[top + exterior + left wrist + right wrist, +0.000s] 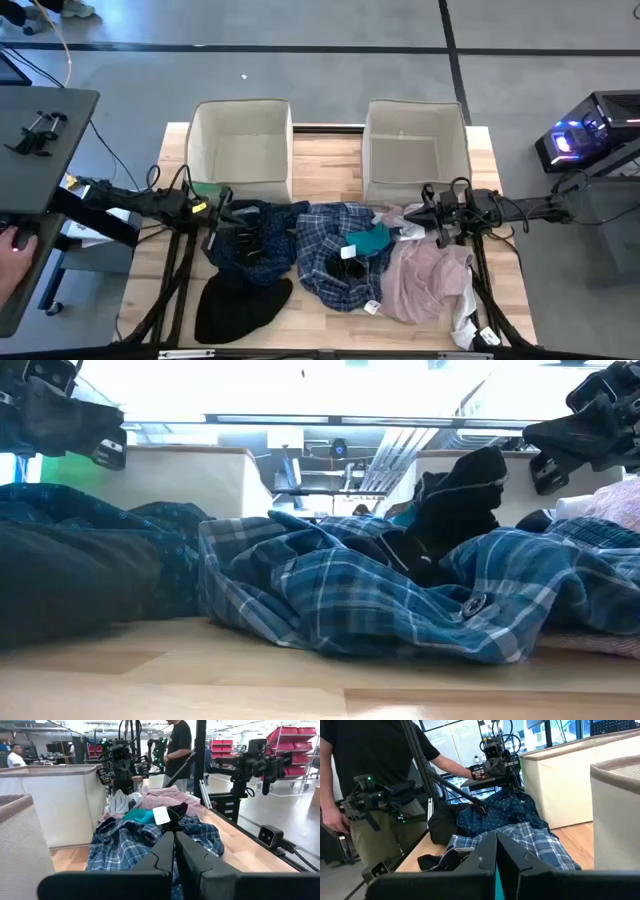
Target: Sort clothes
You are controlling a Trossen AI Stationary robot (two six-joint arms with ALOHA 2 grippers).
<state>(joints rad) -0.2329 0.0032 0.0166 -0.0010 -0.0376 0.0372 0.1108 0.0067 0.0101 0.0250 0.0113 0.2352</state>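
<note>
Both grippers hover with fingers pressed together, holding nothing: left gripper [222, 207] above the navy patterned garment [250, 240], right gripper [428, 212] beside the plaid shirt [335, 255], over the pink shirt [425, 280].

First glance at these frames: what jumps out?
A heap of clothes runs along the table's front half: the blue-white plaid shirt in the middle, a pale pink shirt to its right, and a black garment at the front left. Behind them stand two beige bins, which look empty. The left claw and right claw, both shut, hang over the heap's ends.
</note>
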